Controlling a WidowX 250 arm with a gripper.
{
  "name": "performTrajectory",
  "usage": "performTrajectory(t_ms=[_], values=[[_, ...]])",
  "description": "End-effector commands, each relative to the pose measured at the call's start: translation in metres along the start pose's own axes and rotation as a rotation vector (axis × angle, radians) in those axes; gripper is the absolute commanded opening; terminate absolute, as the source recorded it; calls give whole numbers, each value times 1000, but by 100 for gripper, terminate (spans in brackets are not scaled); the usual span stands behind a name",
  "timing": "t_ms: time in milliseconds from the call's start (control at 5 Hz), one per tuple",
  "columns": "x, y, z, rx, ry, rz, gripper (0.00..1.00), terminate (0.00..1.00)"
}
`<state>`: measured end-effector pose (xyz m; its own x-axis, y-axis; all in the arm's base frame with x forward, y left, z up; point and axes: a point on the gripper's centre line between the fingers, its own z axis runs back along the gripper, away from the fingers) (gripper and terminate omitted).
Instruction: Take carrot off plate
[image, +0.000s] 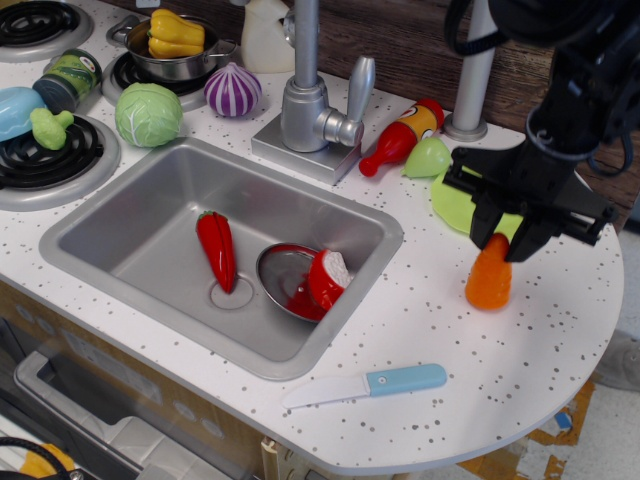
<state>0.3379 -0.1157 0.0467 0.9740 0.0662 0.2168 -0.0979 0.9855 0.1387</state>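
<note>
The gripper (512, 243) pinches the carrot (489, 277) by its narrow tip, wide end on the counter (430, 320) beside the plate (450, 200), so letting go could topple it rolling.

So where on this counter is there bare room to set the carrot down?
The bare speckled countertop runs between the sink, the knife and the rounded edge, right where the gripper holds the carrot. It is crowded behind, around the plate, ketchup bottle and faucet.

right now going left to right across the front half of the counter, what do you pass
red pepper in the sink → metal bowl → knife → carrot, held upright by the gripper
</note>
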Motion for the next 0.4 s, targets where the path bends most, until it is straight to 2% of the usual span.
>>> performTrajectory(t_ms=[0, 200], values=[[12, 0, 24, -38, -92, 32, 100, 0], [12, 0, 24, -38, -92, 32, 100, 100]])
